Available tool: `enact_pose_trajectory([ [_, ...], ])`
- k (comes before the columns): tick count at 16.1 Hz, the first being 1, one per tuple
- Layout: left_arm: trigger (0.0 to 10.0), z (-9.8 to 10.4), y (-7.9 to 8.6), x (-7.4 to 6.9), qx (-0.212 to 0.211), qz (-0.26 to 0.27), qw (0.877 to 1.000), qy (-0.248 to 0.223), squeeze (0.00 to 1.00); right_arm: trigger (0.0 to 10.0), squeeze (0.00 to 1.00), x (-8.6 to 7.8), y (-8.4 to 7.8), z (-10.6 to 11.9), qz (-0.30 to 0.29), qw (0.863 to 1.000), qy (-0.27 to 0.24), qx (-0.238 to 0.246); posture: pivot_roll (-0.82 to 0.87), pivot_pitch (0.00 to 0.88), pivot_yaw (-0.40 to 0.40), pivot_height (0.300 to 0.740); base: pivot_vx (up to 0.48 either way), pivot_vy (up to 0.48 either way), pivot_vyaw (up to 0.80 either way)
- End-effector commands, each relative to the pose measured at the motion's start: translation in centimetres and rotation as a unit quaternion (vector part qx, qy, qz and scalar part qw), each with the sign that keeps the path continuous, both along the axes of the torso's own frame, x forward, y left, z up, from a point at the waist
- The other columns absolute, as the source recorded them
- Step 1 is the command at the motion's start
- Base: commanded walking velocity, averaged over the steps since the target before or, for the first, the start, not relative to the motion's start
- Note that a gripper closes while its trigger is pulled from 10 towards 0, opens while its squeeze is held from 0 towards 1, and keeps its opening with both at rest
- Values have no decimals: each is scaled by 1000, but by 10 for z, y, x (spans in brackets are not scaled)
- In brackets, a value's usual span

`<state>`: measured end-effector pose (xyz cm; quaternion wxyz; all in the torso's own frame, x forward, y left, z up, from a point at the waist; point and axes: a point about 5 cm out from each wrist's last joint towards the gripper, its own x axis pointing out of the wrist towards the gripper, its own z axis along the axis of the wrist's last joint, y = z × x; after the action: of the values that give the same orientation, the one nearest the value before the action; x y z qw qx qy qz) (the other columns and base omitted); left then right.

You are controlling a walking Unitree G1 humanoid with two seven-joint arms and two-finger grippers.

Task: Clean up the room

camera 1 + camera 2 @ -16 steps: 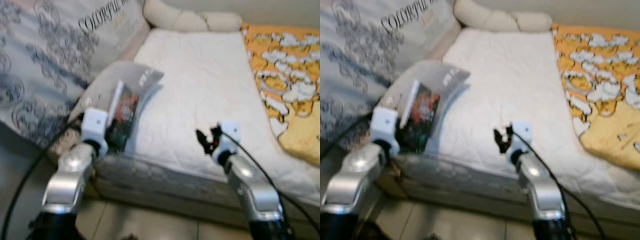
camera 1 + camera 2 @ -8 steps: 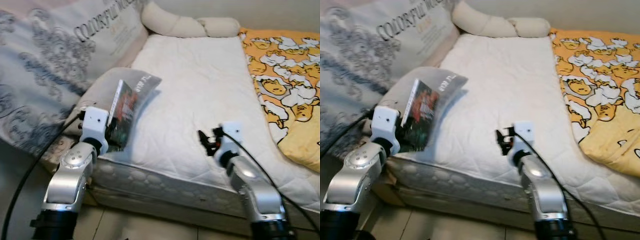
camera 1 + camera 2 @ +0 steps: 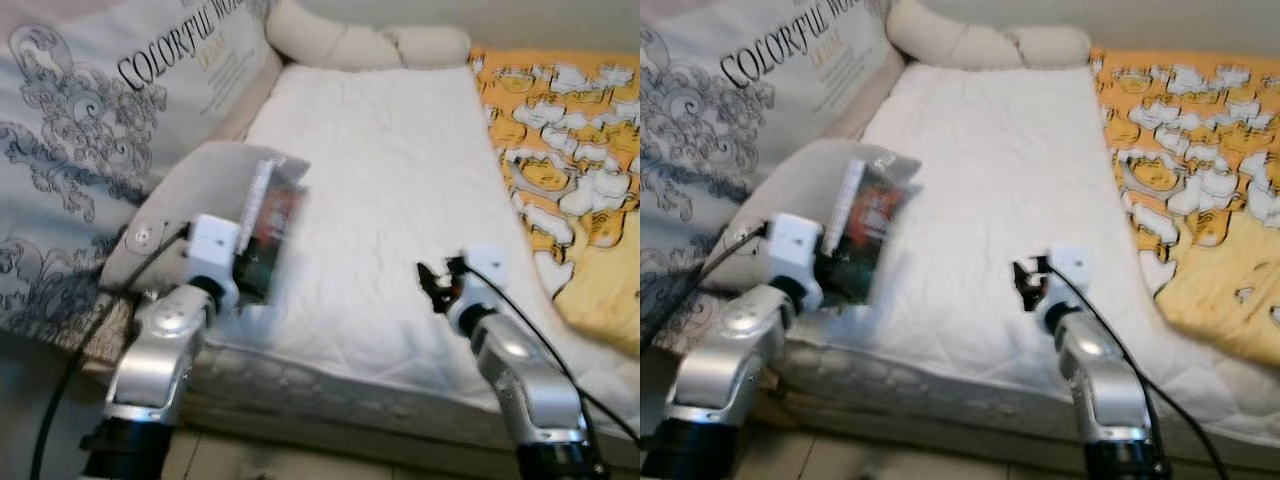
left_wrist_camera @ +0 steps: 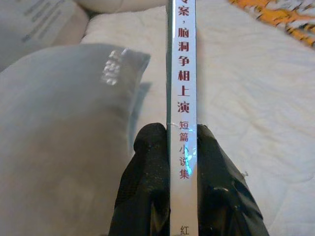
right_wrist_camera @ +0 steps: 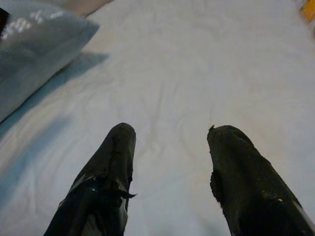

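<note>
A: How should the carry go? The left end effector (image 4: pixel 181 162) has the shrink-wrapped paperback book (image 3: pixel 268 226) pinched by its spine, fingers (image 4: pixel 147 187) pressed flat on either cover; the book stands upright ahead of it, above the grey pillow (image 3: pixel 180 205) at the bed's (image 3: pixel 400 200) edge.

B: Keep the squeeze firm, I'd judge (the wrap looks slippery); lift it clear of the pillow just beyond the fingertips before swinging, and keep it upright so it cannot twist out.

A: And the right end effector (image 5: pixel 170 162)?

B: Fingers well apart, nothing between them; it hovers over bare white quilt, the pillow's corner off to one side ahead of it, the orange cartoon blanket (image 3: pixel 560 140) well away.
</note>
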<state>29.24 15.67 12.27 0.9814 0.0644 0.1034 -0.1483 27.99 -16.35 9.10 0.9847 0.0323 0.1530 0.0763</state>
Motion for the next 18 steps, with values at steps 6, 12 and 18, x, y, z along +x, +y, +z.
enact_pose_trajectory([
  [6,10000,12,9,3,7,12,1000,-27,0,10000,0,2,9,3,15,1000,-9,5,40,0,40,740,321,0,-106],
  [12,10000,13,8,5,7,8,1000,-27,0,10000,0,2,9,4,14,1000,-11,4,40,0,41,740,336,0,0],
  [18,10000,11,8,6,18,-13,1000,-19,0,10000,0,3,6,7,39,999,-8,9,39,0,40,740,339,0,0],
])
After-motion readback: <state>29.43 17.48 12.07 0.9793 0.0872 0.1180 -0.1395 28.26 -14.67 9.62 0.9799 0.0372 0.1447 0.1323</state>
